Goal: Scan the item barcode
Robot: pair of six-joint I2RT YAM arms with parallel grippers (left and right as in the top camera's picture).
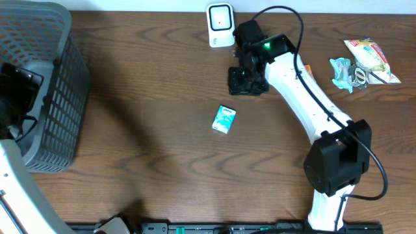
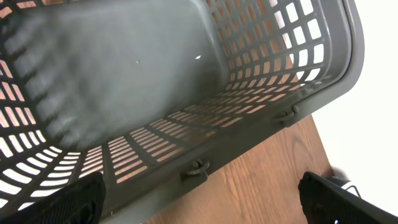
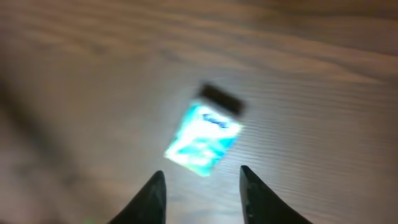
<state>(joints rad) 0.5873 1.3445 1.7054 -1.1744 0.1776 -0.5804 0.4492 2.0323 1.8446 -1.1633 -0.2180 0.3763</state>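
The item, a small light-blue packet (image 1: 224, 119), lies flat on the wooden table near the middle. In the right wrist view the blurred packet (image 3: 202, 140) lies on the wood just beyond my right gripper (image 3: 202, 174), which is open with nothing between its fingers. Overhead, the right gripper (image 1: 247, 82) hangs behind and to the right of the packet. The white barcode scanner (image 1: 221, 25) stands at the table's back edge, just behind the gripper. My left gripper (image 2: 202, 205) is wide open and empty over the near rim of the grey basket (image 2: 205, 168). No barcode shows on the packet.
The grey slatted basket (image 1: 52, 84) fills the table's left end, with the left arm (image 1: 16, 88) at it. Crinkled snack bags (image 1: 364, 62) lie at the back right. The right arm's base (image 1: 283, 228) stands at the front right.
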